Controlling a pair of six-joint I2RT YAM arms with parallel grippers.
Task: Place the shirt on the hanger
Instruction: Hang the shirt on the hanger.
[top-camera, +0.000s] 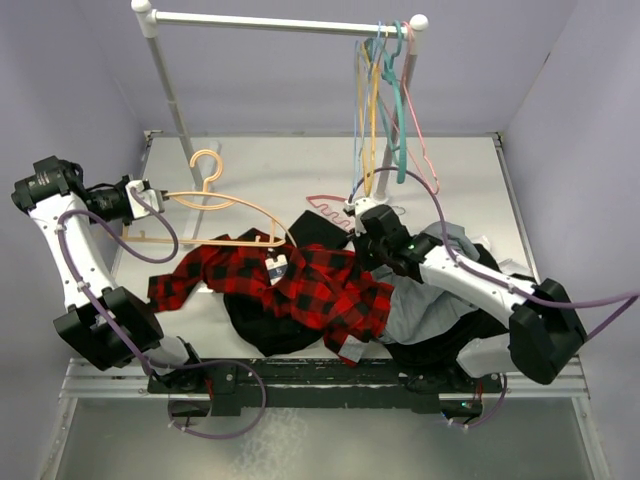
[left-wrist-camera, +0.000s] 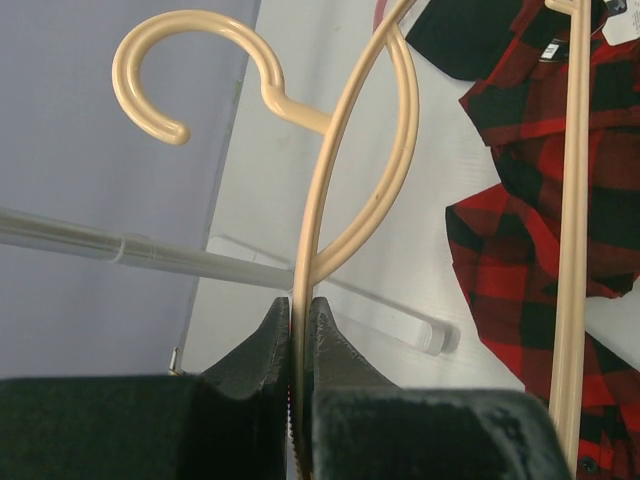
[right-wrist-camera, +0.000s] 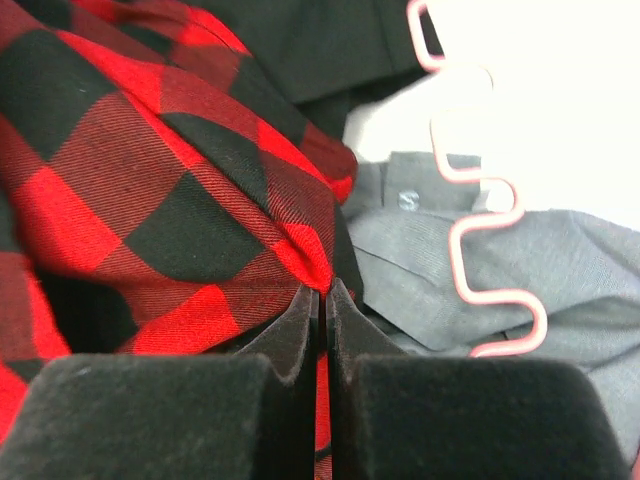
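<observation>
The red-and-black plaid shirt (top-camera: 300, 285) lies crumpled at the table's front middle, its white label (top-camera: 277, 266) facing up. The pale tan hanger (top-camera: 215, 200) is held up above its left side, hook (top-camera: 207, 163) pointing back. My left gripper (top-camera: 148, 197) is shut on the hanger's left end; in the left wrist view the rod (left-wrist-camera: 335, 180) runs between the closed jaws (left-wrist-camera: 298, 305). My right gripper (top-camera: 362, 240) is shut on a fold of the shirt's edge (right-wrist-camera: 300, 255), seen pinched in the right wrist view (right-wrist-camera: 322, 293).
A plain black garment (top-camera: 265, 322) lies under the shirt and a plain grey garment (top-camera: 430, 300) to its right. A pink wavy-bar hanger (right-wrist-camera: 470, 230) lies on the grey one. A white rack (top-camera: 280, 22) at the back holds teal, pink and other hangers (top-camera: 385, 90).
</observation>
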